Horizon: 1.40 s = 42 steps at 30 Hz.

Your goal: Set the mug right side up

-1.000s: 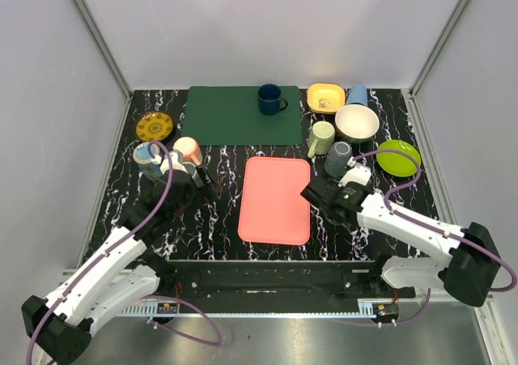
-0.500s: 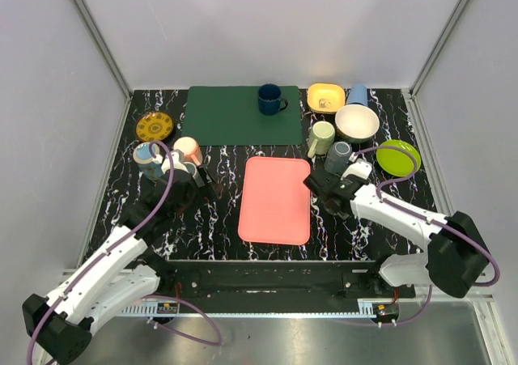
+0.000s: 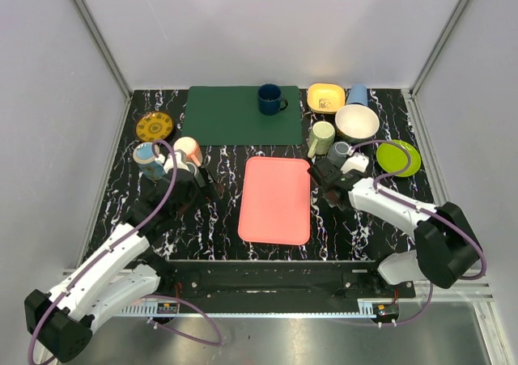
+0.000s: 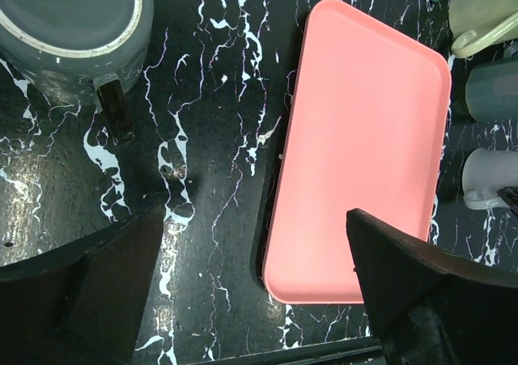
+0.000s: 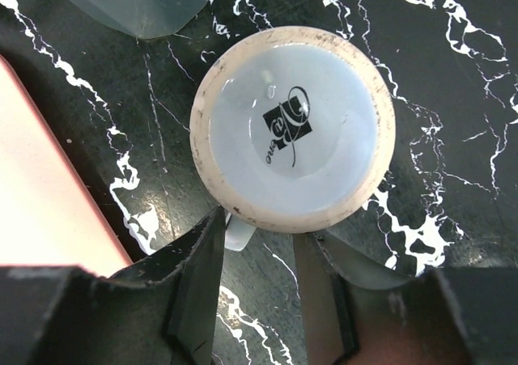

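Note:
The mug (image 5: 293,138) stands upside down on the black marbled table, its pale base with a dark logo facing up. It also shows as a white mug (image 4: 486,179) right of the pink tray (image 4: 364,138). My right gripper (image 5: 259,231) hangs over it, jaws partly closed and still apart. The mug's handle (image 5: 239,234) sits between the fingers, against the left one, with a gap to the right one. From above, the right gripper (image 3: 330,175) covers most of the mug. My left gripper (image 4: 252,219) is open and holds nothing, left of the tray.
A grey mug (image 3: 338,150) and a pale green mug (image 3: 320,137) lie just beyond the right gripper. Farther back are a white bowl (image 3: 357,122), a yellow bowl (image 3: 325,98), a navy mug (image 3: 270,99) on a green mat (image 3: 227,116), and a green plate (image 3: 398,156). Two cups (image 3: 170,153) stand by the left gripper.
The right arm has moved away from its base, toward the grey mug, and its jaws have narrowed around the mug's handle. The left arm has stayed put.

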Each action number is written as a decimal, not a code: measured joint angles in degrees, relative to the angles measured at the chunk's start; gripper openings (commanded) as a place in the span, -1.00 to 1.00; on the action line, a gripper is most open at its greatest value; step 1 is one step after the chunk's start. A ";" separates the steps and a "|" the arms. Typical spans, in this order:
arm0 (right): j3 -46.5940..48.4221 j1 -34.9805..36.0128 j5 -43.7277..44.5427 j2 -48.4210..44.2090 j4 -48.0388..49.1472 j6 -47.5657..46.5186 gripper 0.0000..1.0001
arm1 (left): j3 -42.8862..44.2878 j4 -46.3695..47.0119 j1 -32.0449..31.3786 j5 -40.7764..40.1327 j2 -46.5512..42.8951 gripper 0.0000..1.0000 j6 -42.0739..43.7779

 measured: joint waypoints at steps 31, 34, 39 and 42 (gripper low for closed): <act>-5.40 0.81 -12.17 -25.57 0.55 -9.97 -1.00 | -0.85 2.99 0.00 2.56 0.61 0.98 0.13; -3.87 2.08 -16.59 -31.26 1.40 -12.24 -1.00 | -1.18 6.08 0.00 5.35 -1.77 0.98 0.48; 1.22 2.43 -23.63 -34.45 5.51 -14.38 -1.00 | -2.25 13.14 0.00 9.70 -6.82 0.98 0.50; 2.75 2.47 -25.51 -34.14 7.52 -15.23 -1.00 | -2.27 15.56 0.00 10.64 -7.39 0.98 0.48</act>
